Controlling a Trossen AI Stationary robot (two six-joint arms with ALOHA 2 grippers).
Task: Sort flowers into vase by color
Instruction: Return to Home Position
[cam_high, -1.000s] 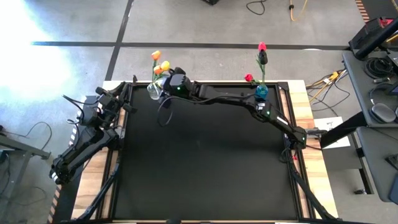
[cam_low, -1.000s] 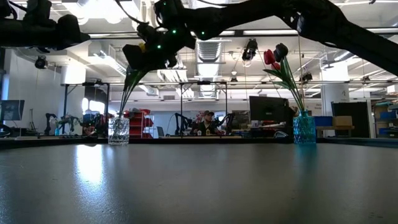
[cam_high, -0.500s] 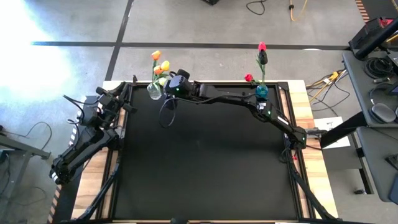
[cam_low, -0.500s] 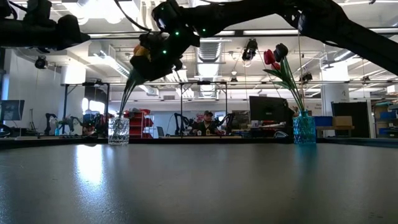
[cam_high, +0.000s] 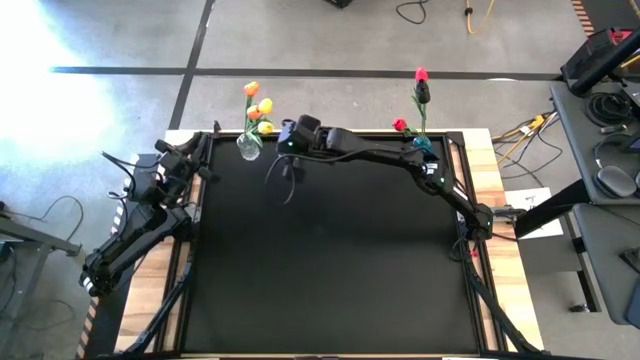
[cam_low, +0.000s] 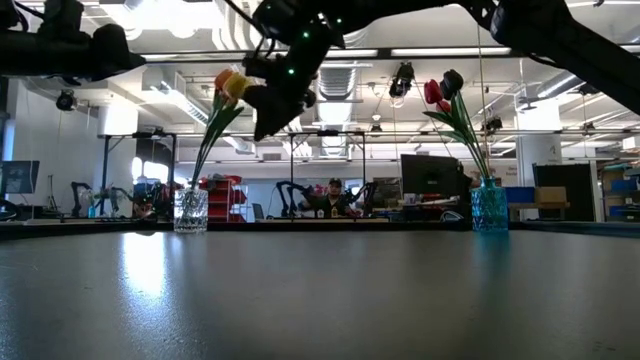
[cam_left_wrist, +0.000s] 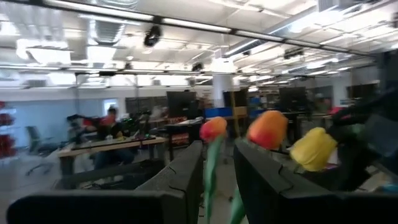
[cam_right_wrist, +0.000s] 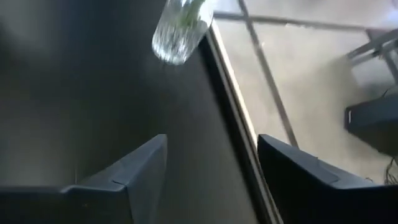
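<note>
A clear glass vase (cam_high: 247, 148) stands by its base near the table's far left corner, holding orange and yellow tulips (cam_high: 262, 106) (cam_low: 228, 82). A blue vase (cam_high: 421, 147) (cam_low: 490, 206) stands near the far right corner with red, pink and dark tulips (cam_high: 421, 82) (cam_low: 442, 88). My right gripper (cam_high: 285, 140) (cam_low: 272, 103) (cam_right_wrist: 211, 168) hovers open just right of the clear vase (cam_right_wrist: 181, 26), above the table, holding nothing. My left gripper (cam_high: 197, 152) (cam_left_wrist: 217, 186) waits open at the left edge, facing the orange and yellow heads (cam_left_wrist: 267, 129).
The black table top (cam_high: 330, 250) spreads toward the near edge with no loose objects showing on it. Wooden side rails (cam_high: 500, 200) flank it. My right arm (cam_high: 380, 158) stretches along the far edge. A workshop with desks and a seated person (cam_low: 333, 197) lies beyond.
My right gripper has drawn away from the clear vase's tulips toward the table's right and risen slightly. The orange and yellow heads it was covering now stand free above the clear vase.
</note>
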